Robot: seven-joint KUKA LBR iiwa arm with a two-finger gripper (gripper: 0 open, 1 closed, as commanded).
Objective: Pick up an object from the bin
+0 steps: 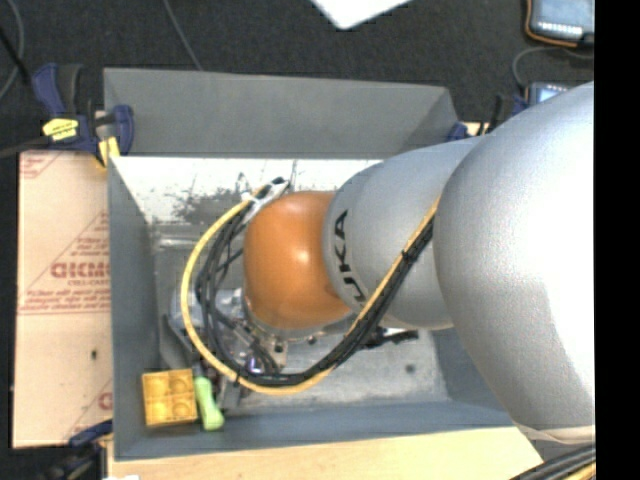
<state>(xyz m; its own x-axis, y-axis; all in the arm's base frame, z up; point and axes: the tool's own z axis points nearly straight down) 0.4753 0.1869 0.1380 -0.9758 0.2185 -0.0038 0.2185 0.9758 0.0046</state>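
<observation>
Gripper (236,366): low in the near-left part of the bin (300,118), close over the floor. Only dark metal parts of it show under the wrist. Whether it is spread or pressed together: cannot tell. Nothing is seen held in it.

Directly above the gripper: the orange cover (290,258) on the wrist, rounded, blocking the line of sight to the tool. A loop of cables (192,268), one yellow and several black, bows out to the left of the cover and sweeps under it towards the right.

Nearest things: a green stick-like piece (209,405), just to the lower left of the gripper and lying at the foot of the near wall. Touching the piece's left side is a yellow studded brick (168,398), studs up, in the near-left corner. Contact between the gripper and the green piece: cannot tell.

Arm (480,238): a thick grey body entering from the right, covering the right half and most of the middle of the bin. Bare grey floor shows along the near side, under the arm.
</observation>
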